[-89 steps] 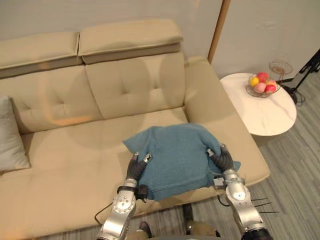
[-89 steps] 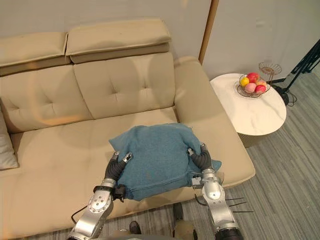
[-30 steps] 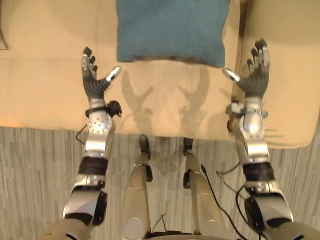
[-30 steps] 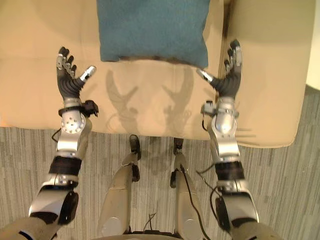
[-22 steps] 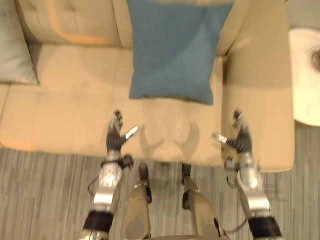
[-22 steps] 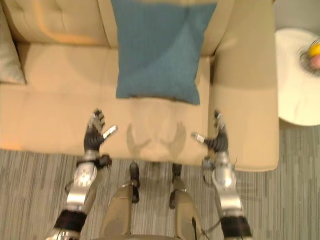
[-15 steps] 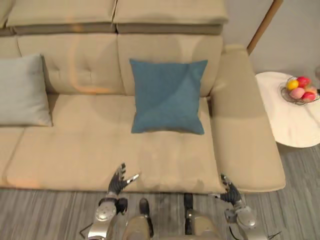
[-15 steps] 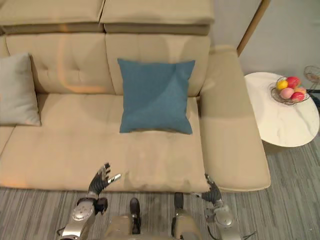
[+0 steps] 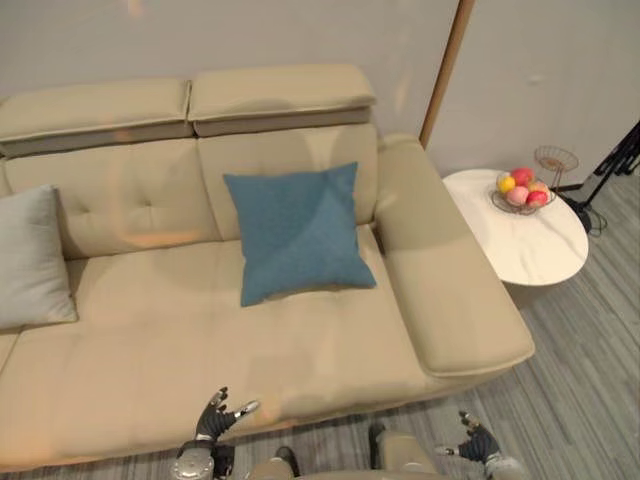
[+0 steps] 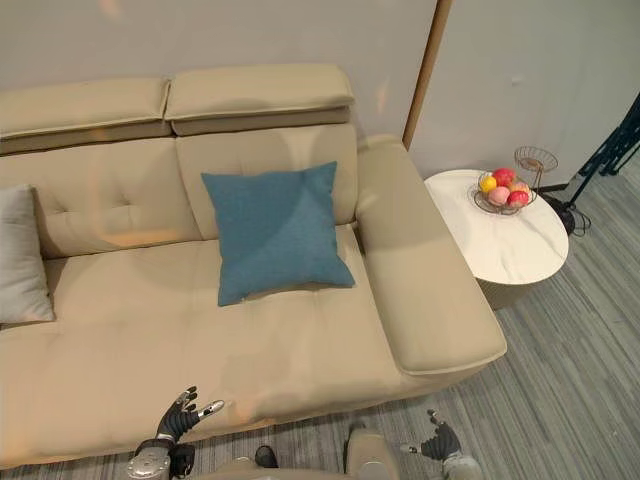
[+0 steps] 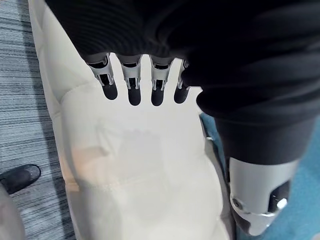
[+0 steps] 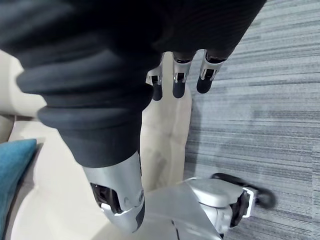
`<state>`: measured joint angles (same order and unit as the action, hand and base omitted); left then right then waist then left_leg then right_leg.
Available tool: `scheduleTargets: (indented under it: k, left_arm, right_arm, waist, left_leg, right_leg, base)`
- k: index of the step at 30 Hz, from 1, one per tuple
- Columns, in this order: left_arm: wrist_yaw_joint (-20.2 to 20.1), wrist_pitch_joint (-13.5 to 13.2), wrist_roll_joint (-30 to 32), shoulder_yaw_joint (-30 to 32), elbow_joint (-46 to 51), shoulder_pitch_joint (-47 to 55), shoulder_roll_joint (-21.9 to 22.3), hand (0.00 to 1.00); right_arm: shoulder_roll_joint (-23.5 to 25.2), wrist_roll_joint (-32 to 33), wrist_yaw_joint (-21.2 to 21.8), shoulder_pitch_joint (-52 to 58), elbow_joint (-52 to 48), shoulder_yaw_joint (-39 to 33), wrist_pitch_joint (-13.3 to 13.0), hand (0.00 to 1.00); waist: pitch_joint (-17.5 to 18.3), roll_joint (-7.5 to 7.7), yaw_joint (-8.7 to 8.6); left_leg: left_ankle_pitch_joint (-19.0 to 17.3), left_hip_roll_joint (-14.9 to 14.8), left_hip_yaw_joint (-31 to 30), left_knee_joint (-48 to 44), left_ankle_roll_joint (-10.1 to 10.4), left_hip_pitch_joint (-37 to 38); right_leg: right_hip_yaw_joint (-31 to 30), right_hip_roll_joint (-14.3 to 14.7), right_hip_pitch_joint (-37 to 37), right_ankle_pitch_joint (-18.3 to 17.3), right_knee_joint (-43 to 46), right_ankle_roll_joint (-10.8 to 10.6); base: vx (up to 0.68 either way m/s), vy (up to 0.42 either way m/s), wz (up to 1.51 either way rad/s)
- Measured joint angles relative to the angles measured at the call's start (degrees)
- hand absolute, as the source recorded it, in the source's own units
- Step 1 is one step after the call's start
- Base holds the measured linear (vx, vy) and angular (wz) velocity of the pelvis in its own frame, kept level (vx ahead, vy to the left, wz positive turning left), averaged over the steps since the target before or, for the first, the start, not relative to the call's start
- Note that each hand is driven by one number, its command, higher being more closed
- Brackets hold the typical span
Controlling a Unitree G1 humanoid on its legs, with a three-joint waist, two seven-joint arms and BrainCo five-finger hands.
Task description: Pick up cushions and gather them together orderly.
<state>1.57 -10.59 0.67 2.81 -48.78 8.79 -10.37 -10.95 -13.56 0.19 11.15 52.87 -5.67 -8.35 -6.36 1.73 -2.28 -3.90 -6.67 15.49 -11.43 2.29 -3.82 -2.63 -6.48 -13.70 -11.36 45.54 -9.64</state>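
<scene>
Cushions first: 2 of them on the beige sofa (image 9: 180,330). You've got the blue cushion (image 9: 298,232) propped against the backrest, around the middle of the frame and closer to the right armrest, with its lower edge on the seat. Then the grey cushion (image 9: 30,258) is way over at the left edge of the frame, also leaning on the backrest, well apart from the blue one with bare seat between them.

Neither one is being touched. The left hand (image 9: 217,416) is down at the bottom edge, left of centre, by the front edge of the seat, with fingers straight and spread, thumb out, holding nothing. The right hand (image 9: 480,441) is at the bottom right over the grey striped floor (image 9: 580,380), fingers straight too, and empty.

Upper right, a round white side table (image 9: 530,250) stands beside the armrest with a wire fruit basket (image 9: 522,188) on it.
</scene>
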Motion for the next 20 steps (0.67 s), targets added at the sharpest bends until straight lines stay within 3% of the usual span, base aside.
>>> scheduleTargets:
  k: [2, 3, 4, 5, 6, 7, 8, 9, 10, 11, 14, 15, 17, 20]
  left_arm:
    - [0.3, 0.3, -0.1, 0.0, 0.2, 0.0, 0.3, 0.0]
    - [1.0, 0.4, -0.3, -0.1, 0.3, -1.1, 1.3, 0.0]
    - [1.1, 0.4, -0.4, -0.8, 0.4, -1.6, 2.0, 0.0]
    - [1.2, 0.7, -0.9, -1.8, 0.4, -3.1, 3.6, 0.0]
    - [1.2, 0.7, -1.2, -2.7, 0.5, -3.6, 4.0, 0.0]
    - [1.2, 0.7, -1.3, -2.8, 0.7, -3.6, 4.2, 0.0]
    - [1.3, 0.7, -1.3, -2.7, 1.1, -3.5, 4.1, 0.0]
    - [1.3, 0.7, -1.6, -2.6, 1.4, -3.6, 4.0, 0.0]
    - [1.4, 0.7, -1.7, -2.6, 1.6, -3.5, 4.0, 0.0]
    - [1.3, 0.7, -1.7, -2.6, 1.9, -3.2, 4.0, 0.0]
    - [1.3, 0.7, -2.3, -2.4, 2.3, -2.2, 4.0, 0.0]
    - [1.2, 0.7, -2.3, -2.4, 2.3, -2.0, 4.0, 0.0]
    - [1.2, 0.7, -2.3, -2.3, 2.3, -2.4, 3.7, 0.0]
    - [1.2, 0.7, -2.3, -2.3, 2.3, -2.8, 2.8, 0.0]
  right_arm:
    - [0.8, 0.1, -0.2, -0.3, 0.0, 0.2, 0.0, 0.0]
    - [0.7, 0.2, -0.6, -2.1, -0.5, 0.0, 0.0, 0.0]
    - [0.5, 0.9, -1.4, -3.4, -1.2, -0.1, -0.1, 0.0]
    - [-0.1, 2.7, -2.4, -6.2, -2.2, -0.2, -0.2, 0.0]
    - [-0.3, 3.2, -2.8, -6.7, -2.2, -0.2, -0.1, 0.0]
    - [-0.3, 3.8, -2.8, -6.7, -2.1, -0.2, 0.0, 0.0]
    - [0.0, 4.6, -3.1, -6.6, -2.2, -0.6, 0.0, 0.0]
    - [0.5, 5.0, -3.7, -6.7, -2.2, -1.5, 0.0, 0.0]
    - [0.6, 5.1, -3.9, -6.9, -2.3, -1.9, 0.0, 0.0]
    - [0.5, 5.1, -3.9, -6.9, -2.7, -2.7, 0.0, 0.0]
    - [0.4, 5.0, -3.9, -6.7, -2.6, -2.9, 0.1, 0.0]
    - [0.5, 5.0, -3.9, -6.5, -2.6, -3.0, 0.1, 0.0]
    - [0.8, 5.0, -3.8, -5.7, -2.2, -4.2, 0.2, 0.0]
    - [1.0, 5.0, -3.8, -4.6, -2.2, -6.4, 0.3, 0.0]
  waist:
    - [0.2, 0.88, 0.48]
    - [0.5, 0.75, 1.55]
    - [0.1, -0.64, 2.48]
    - [-2.4, -3.97, 2.85]
    - [-3.2, -5.27, 2.76]
    - [-3.3, -5.79, 2.75]
    - [-3.7, -5.15, 2.46]
    - [-4.0, -4.26, 2.08]
    - [-4.1, -3.59, 1.68]
    - [-4.0, -3.17, 1.35]
    - [-3.8, -3.6, 1.53]
    - [-3.8, -3.7, 1.38]
    - [-3.0, -4.77, 1.22]
    - [-2.6, -4.06, 0.62]
  left_leg:
    - [0.8, -0.1, -1.2, -2.7, 0.7, -3.0]
    - [3.2, -1.5, -1.1, -2.8, 1.4, -6.8]
    - [4.2, -2.4, -1.2, -2.2, 2.1, -9.1]
    - [7.5, -5.0, -2.8, -0.7, 3.2, -11.8]
    - [10.0, -5.9, -3.8, 1.6, 3.8, -11.8]
    - [11.8, -6.3, -4.2, 4.4, 4.5, -11.2]
    - [11.5, -6.3, -4.1, 6.4, 4.8, -10.5]
    - [10.8, -5.3, -4.0, 2.5, 3.8, -10.6]
    - [9.4, -4.4, -3.8, -0.5, 2.7, -10.9]
    - [5.6, -3.5, -2.6, -5.4, 1.3, -11.0]
    - [-1.6, -3.2, -1.1, -8.4, 1.0, -6.5]
    - [-2.5, -3.0, -1.1, -7.1, 1.4, -5.1]
    - [-2.1, -1.8, -1.0, 4.5, 3.0, 0.2]
    - [-0.6, -0.1, -1.2, 7.9, 2.6, 1.3]
  right_leg:
    - [-1.0, 0.5, 3.3, -3.7, -5.0, -0.6]
    - [-0.6, 2.3, 3.4, -5.3, -12.3, 1.9]
    - [-0.3, 3.6, 3.6, -5.5, -17.0, 3.4]
    - [1.4, 6.7, 3.4, -2.9, -21.9, 8.1]
    - [2.5, 7.9, 3.3, -1.3, -23.4, 9.0]
    - [3.1, 8.2, 3.3, -0.3, -24.4, 9.6]
    - [4.8, 8.0, 2.6, 0.8, -25.1, 11.4]
    - [5.2, 7.0, 2.0, 1.1, -25.2, 12.3]
    - [5.4, 6.2, 1.5, 1.4, -25.5, 12.7]
    - [5.3, 5.2, 0.9, 2.8, -26.6, 12.4]
    - [4.1, 5.2, -0.6, 6.6, -29.9, 11.6]
    - [4.0, 5.3, -0.5, 7.1, -30.5, 11.3]
    - [4.3, 5.6, 0.0, 9.5, -33.5, 9.4]
    - [5.4, 4.3, 3.8, 14.5, -41.2, 8.0]
  base:
    - [-0.13, -0.196, 0.34]
    - [-0.24, -0.225, -0.05]
    - [-0.39, -0.231, -0.08]
    - [-0.42, -0.188, 0.07]
    - [-0.38, -0.171, 0.26]
    - [-0.29, -0.135, 0.41]
    - [-0.29, -0.159, 0.46]
    - [-0.26, -0.149, 0.45]
    - [-0.2, -0.113, 0.35]
    - [-0.14, -0.057, 0.2]
    - [-0.18, 0.033, -0.15]
    - [-0.15, 0.083, -0.09]
    - [-0.13, 0.117, 0.04]
    - [-0.09, 0.133, 0.15]
